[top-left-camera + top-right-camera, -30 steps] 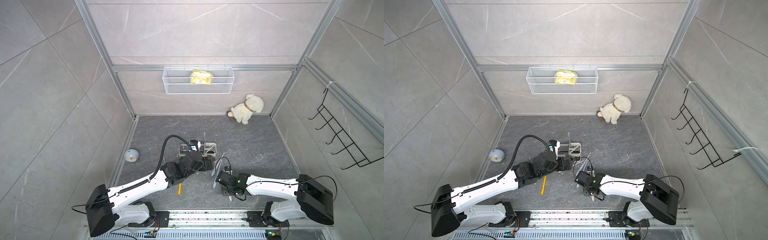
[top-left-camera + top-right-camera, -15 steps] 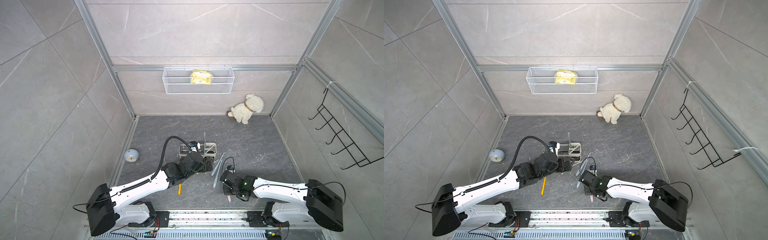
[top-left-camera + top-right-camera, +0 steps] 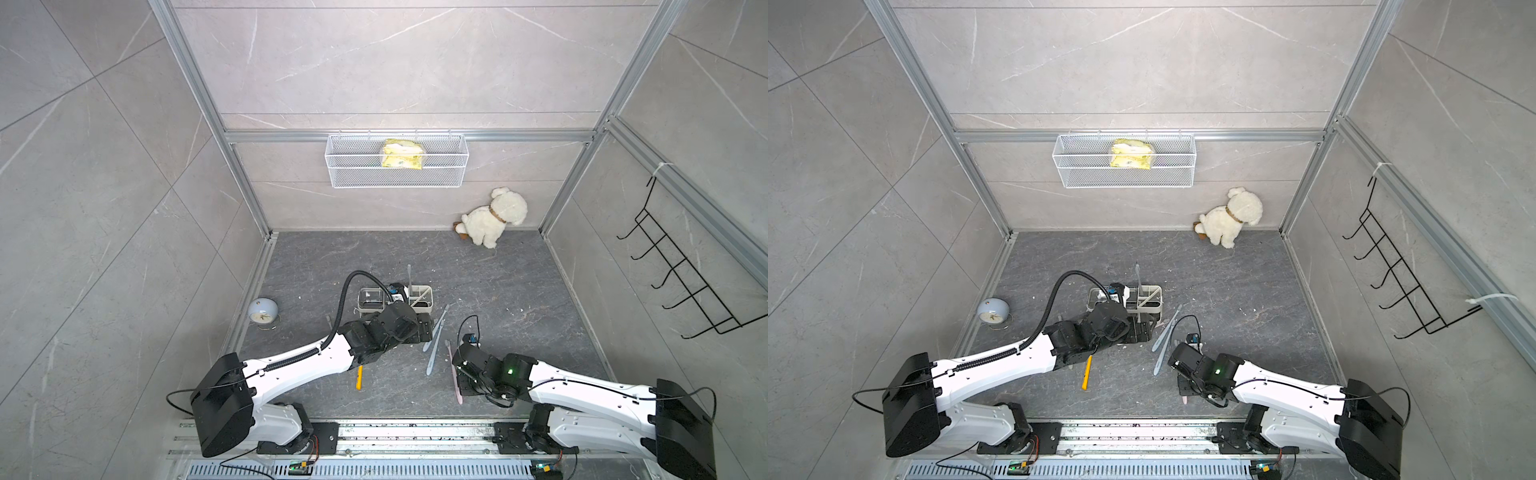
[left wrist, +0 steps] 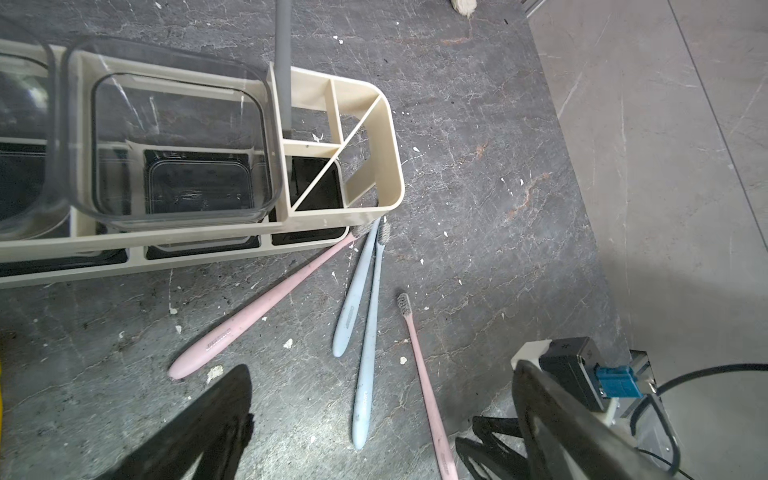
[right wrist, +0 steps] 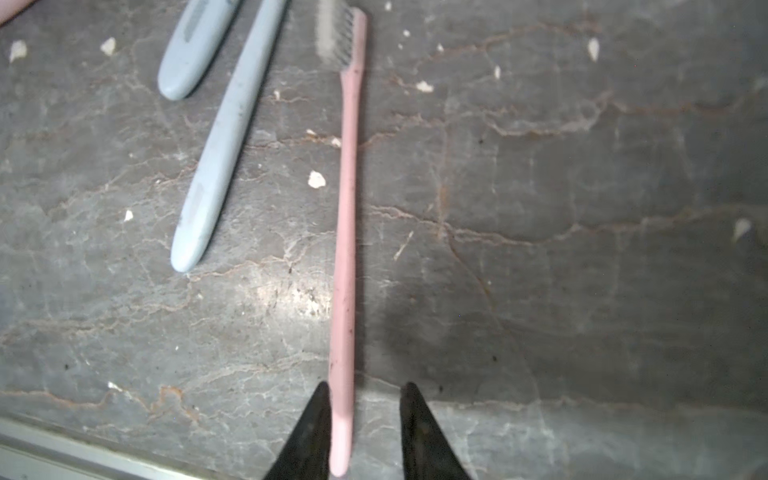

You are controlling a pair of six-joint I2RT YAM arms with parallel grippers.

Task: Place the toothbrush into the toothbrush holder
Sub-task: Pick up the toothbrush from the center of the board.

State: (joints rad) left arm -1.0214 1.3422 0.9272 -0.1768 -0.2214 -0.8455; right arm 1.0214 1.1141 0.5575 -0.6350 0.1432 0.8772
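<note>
**A:** On the grey floor, over at nine o'clock, what's there?

**B:** A small alarm clock (image 3: 262, 311), close to the wall. Near the centre sits the toothbrush holder (image 4: 394, 141). A grey toothbrush (image 4: 284, 62) stands upright in its divided end.

**A:** And the left gripper (image 4: 382, 370)?

**B:** It hovers at the holder's six o'clock side, jaws spread wide and gripping nothing.

**A:** Further right?

**B:** Two blue toothbrushes (image 4: 369, 353) lie flat at the holder's five o'clock, heads near its end wall. Just right of them the slim pink toothbrush (image 5: 347, 208) lies flat on the floor. Its head points to twelve, outside the holder.

**A:** Is the right gripper (image 5: 365, 399) pinching it?

**B:** No. Its jaws stand apart astride the handle's tail. One finger (image 5: 309, 436) is right beside the handle, and a gap shows on the other side.
</note>
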